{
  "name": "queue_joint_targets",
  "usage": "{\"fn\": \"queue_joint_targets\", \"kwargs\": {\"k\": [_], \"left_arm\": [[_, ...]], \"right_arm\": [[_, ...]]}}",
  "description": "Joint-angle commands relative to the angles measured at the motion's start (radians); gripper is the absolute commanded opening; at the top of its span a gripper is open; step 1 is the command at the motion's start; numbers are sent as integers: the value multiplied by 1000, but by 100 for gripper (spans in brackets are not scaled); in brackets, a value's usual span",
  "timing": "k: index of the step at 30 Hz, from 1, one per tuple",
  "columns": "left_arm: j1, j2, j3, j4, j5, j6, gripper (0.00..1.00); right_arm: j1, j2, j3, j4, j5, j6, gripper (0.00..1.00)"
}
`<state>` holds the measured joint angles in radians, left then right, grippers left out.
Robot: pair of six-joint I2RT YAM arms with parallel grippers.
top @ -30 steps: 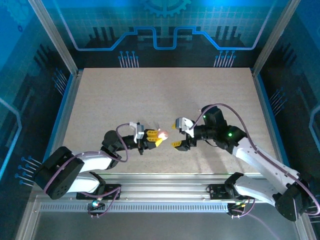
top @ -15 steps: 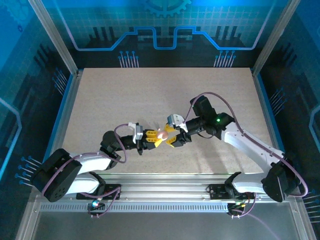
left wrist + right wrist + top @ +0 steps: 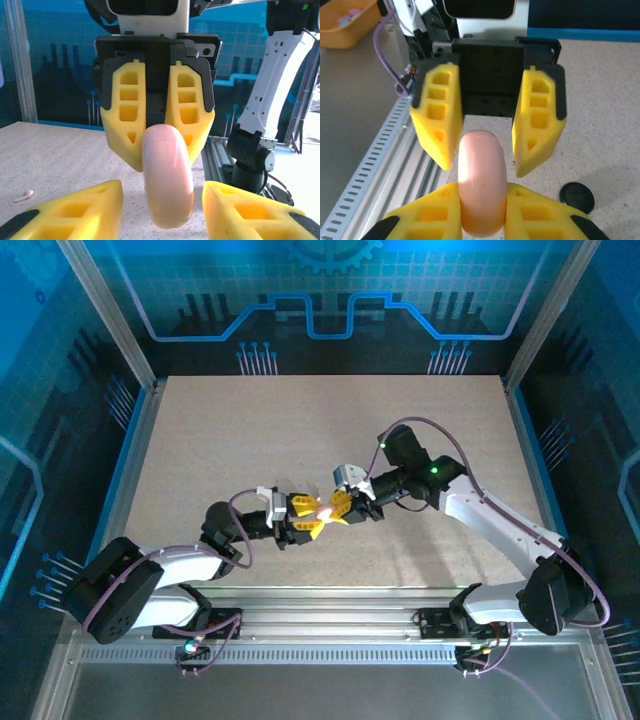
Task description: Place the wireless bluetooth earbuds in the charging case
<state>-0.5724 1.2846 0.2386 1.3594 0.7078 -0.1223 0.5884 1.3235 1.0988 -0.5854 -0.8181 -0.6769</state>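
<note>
The charging case (image 3: 325, 508) is a smooth pink oval shell, closed and held on edge above the table between the two grippers. My right gripper (image 3: 481, 202) is shut on it, both yellow pads pressed against the case (image 3: 481, 170). My left gripper (image 3: 162, 202) is open, its fingers (image 3: 75, 207) standing apart from the case (image 3: 167, 185) with a gap on each side. From above, the left gripper (image 3: 308, 518) and right gripper (image 3: 342, 508) meet tip to tip. A tiny pale pink piece (image 3: 23, 195), shaped like an earbud, lies on the table.
A black round disc (image 3: 576, 197) lies on the table just beside the handover spot. An orange bin (image 3: 345, 20) sits off the table beyond the rail. The aluminium rail (image 3: 330, 600) runs along the near edge, close under both arms.
My right gripper has swung left to the case and shut on it. My left gripper, shut on the case before, has opened.
</note>
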Motion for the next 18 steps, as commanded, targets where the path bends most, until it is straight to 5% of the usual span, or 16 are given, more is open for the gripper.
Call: {"fn": "queue_joint_targets", "kwargs": {"k": [1,10,18], "left_arm": [[-2,-45,-16,-96,-44,107,53],[-26,-194,58,-642,-69,357,58],[-70,-200,87,-734,-76,419,59]], "right_arm": [[-2,-43,30,-95,135,-25,18],[83,-101,54,-225,441,-134,18],[195,-9,131,-308,550,-170,18]]}}
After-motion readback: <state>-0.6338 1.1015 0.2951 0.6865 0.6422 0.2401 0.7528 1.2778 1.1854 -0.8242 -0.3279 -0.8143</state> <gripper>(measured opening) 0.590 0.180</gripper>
